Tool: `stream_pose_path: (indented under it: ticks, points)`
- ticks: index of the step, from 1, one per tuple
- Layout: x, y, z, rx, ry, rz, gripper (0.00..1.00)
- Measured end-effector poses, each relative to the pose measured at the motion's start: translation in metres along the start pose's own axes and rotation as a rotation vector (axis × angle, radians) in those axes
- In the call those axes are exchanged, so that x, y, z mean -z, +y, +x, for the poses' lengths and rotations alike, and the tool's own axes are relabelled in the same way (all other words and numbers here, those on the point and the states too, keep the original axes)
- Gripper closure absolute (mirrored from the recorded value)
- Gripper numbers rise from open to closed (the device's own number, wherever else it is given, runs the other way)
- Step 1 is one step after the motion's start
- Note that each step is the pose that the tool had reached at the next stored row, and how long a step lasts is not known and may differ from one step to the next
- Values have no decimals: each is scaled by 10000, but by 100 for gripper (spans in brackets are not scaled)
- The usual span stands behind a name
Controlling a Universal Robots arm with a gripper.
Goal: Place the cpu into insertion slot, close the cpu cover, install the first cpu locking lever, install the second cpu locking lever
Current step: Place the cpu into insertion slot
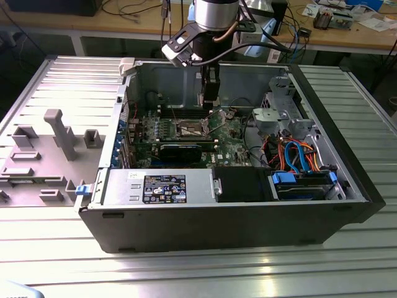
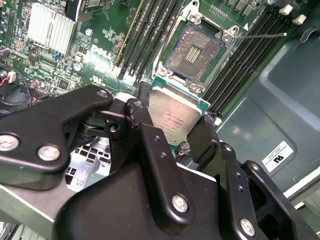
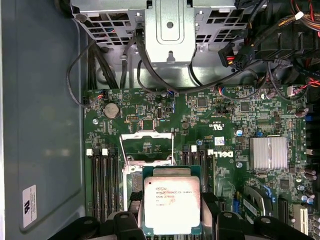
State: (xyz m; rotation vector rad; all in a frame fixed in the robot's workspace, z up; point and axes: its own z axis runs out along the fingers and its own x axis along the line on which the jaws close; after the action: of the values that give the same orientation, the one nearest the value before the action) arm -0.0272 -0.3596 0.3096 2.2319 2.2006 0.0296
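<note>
Reaching down into an open computer case (image 1: pixel 248 217) on the ribbed metal worktop (image 1: pixel 186 267), the arm's end effector (image 1: pixel 209 99) hung above the green motherboard (image 1: pixel 229 133) in the exterior view, just over the insertion slot (image 1: pixel 191 128). A grey fixture tray (image 1: pixel 37 155) lay outside the case to the exterior view's left. A labelled power supply (image 1: pixel 161 186) sat along the case's near wall.

In the second wrist view, the end effector (image 2: pixel 175 112) was clamped on the cpu (image 2: pixel 172 116), its black fingers (image 2: pixel 150 135) pressing two opposite edges of the chip. The silver top of the chip faced the camera. The insertion slot (image 2: pixel 195 52) lay bare nearby, contacts exposed, with the chip held clear of it and not seated. A thin locking lever (image 2: pixel 260 35) stuck out from one corner of the socket, across the black memory slots (image 2: pixel 147 30). A finned heatsink (image 2: pixel 47 27) stood farther off on the board.

In the first wrist view, the cpu (image 3: pixel 171 205) sat level between the fingers (image 3: pixel 129 220) of the end effector (image 3: pixel 171 210). The cpu cover (image 3: pixel 148 134) stood open just beyond it, and a drive cage (image 3: pixel 170 25) and a coin battery (image 3: pixel 111 110) lay farther back.
</note>
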Motion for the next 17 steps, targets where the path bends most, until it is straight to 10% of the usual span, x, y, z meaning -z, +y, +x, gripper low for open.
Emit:
stream_pose_path:
  ticks: [7, 17]
  points:
    - [-12, -3, 2, 1102, 19, 9, 45]
    - [-26, -6, 2, 1140, 21, 10, 45]
